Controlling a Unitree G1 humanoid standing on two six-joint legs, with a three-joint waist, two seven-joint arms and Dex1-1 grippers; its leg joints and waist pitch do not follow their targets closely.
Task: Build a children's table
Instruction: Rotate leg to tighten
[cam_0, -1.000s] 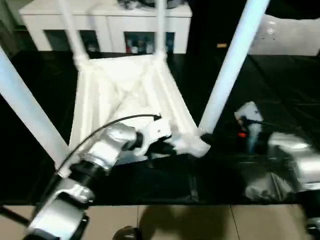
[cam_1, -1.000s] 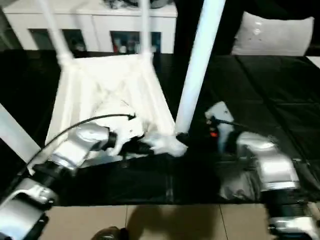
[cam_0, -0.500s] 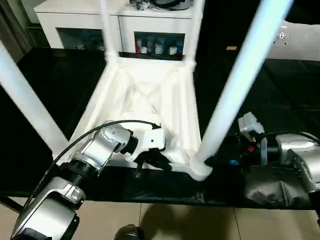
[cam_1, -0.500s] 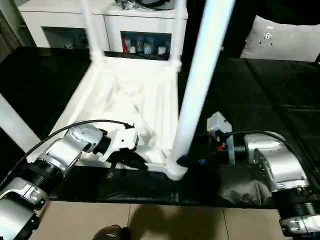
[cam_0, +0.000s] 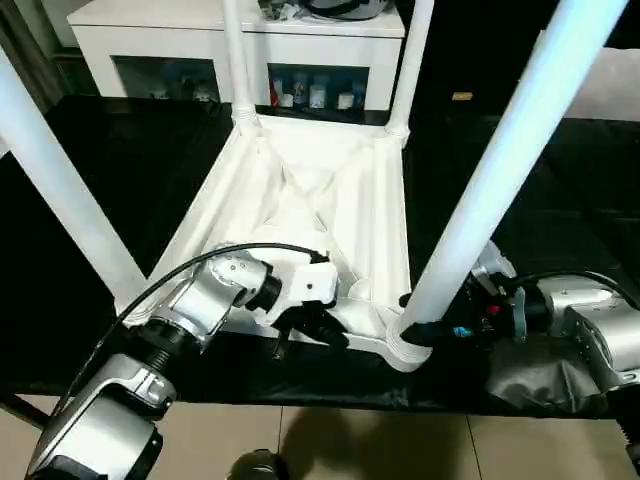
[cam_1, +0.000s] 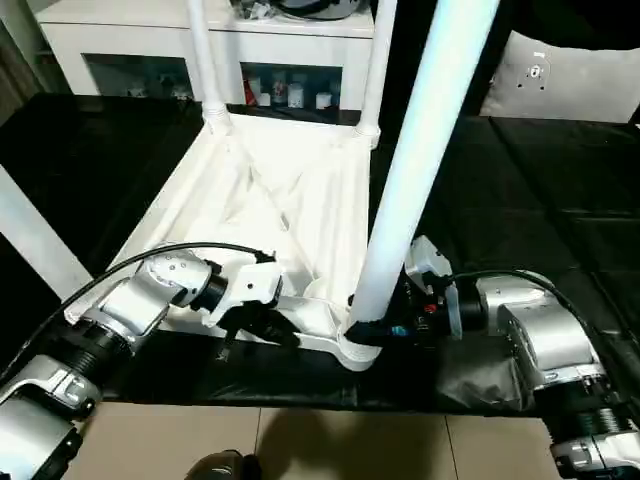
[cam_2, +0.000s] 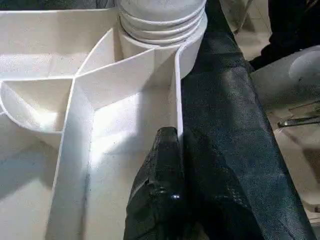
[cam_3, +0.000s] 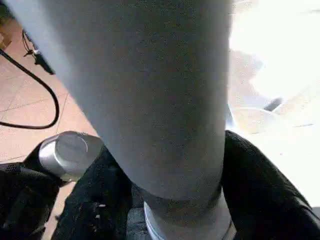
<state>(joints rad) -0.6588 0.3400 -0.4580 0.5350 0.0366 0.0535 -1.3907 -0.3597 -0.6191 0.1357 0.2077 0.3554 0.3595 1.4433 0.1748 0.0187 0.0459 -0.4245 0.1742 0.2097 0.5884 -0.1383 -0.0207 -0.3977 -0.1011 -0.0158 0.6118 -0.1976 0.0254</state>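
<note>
The children's table (cam_0: 320, 210) lies upside down on the black work table, ribbed underside up, with its white legs standing upright. My left gripper (cam_0: 310, 325) is shut on the tabletop's thin near rim (cam_2: 176, 100), close to the near right corner socket (cam_2: 160, 25). My right gripper (cam_0: 430, 330) reaches in from the right at the base of the near right leg (cam_0: 500, 180). Its black fingers (cam_3: 100, 200) press on both sides of that leg (cam_3: 150, 100), just above the socket.
The near left leg (cam_0: 60, 180) and two far legs (cam_0: 238, 60) rise around the arms. A white cabinet (cam_0: 180, 30) stands behind, and a white cushion (cam_1: 560, 70) lies at the back right. The work table's front edge (cam_0: 300, 395) runs just below both grippers, with tiled floor beyond.
The camera has shifted. My right gripper has moved in to the near right leg's base and its fingers have closed around it. The left gripper keeps its hold on the rim.
</note>
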